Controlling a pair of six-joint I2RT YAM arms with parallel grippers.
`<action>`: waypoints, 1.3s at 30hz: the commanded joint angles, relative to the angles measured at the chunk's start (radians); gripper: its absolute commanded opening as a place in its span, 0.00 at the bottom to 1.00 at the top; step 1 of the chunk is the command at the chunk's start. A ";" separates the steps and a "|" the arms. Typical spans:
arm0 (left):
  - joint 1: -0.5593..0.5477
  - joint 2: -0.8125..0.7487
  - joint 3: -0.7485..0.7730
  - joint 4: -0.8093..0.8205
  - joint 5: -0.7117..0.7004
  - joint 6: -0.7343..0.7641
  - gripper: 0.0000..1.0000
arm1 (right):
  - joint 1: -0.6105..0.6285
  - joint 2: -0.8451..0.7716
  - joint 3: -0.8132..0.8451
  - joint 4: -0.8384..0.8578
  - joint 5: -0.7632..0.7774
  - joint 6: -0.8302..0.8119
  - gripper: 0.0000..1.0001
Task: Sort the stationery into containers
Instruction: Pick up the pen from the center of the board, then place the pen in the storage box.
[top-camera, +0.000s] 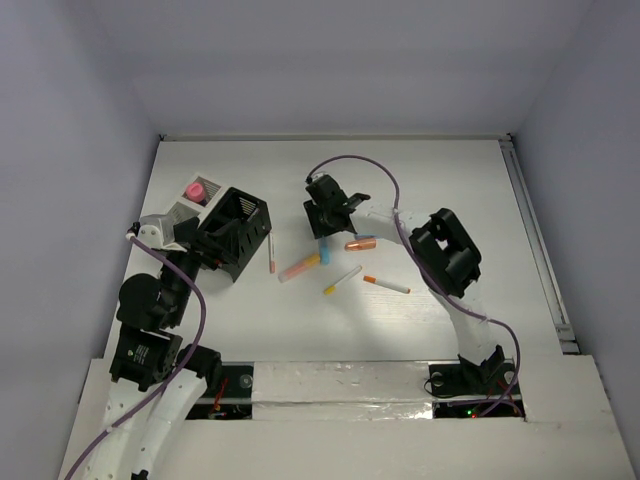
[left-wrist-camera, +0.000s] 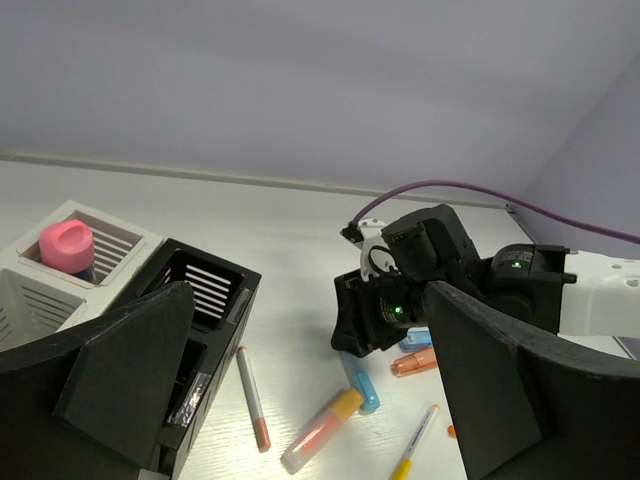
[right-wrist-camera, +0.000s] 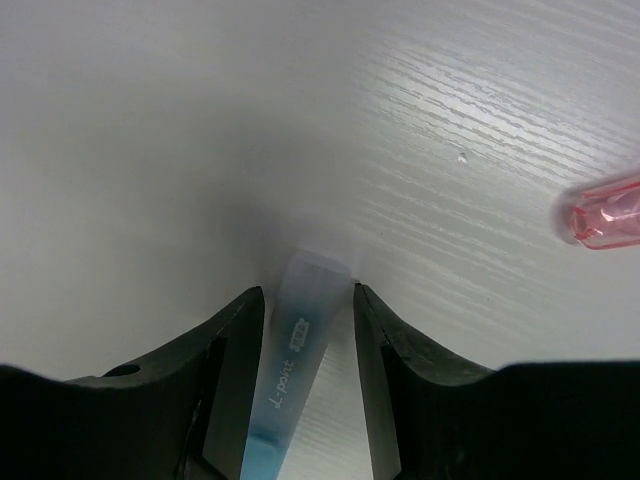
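My right gripper (top-camera: 321, 222) is down on the table with its jaws either side of a blue marker (right-wrist-camera: 298, 345). A small gap shows on the right side, and the marker lies flat; it also shows in the left wrist view (left-wrist-camera: 362, 386). My left gripper (left-wrist-camera: 308, 300) is wide open and empty beside the black box (top-camera: 236, 230). The white box (top-camera: 166, 221) behind it holds a pink marker (top-camera: 195, 189). An orange marker (top-camera: 360, 243), a pink-and-yellow marker (top-camera: 300, 267), a yellow-ended pen (top-camera: 342, 280), an orange-ended pen (top-camera: 386, 285) and a red-ended pen (top-camera: 271, 254) lie loose.
The loose items lie in a cluster mid-table between the two arms. A second blue piece (left-wrist-camera: 415, 340) lies by the right gripper. A pinkish-red end shows at the right in the right wrist view (right-wrist-camera: 600, 215). A purple cable (top-camera: 360, 163) loops above the right arm.
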 joint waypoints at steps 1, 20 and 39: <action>-0.004 -0.001 -0.001 0.036 0.011 -0.007 0.99 | 0.016 0.018 0.051 -0.031 0.034 -0.015 0.47; -0.004 -0.003 -0.001 0.035 0.010 -0.008 0.99 | 0.016 -0.107 0.001 0.090 0.118 -0.067 0.23; 0.014 -0.055 0.010 0.036 -0.041 -0.005 0.99 | 0.084 -0.148 0.000 1.165 -0.443 0.365 0.20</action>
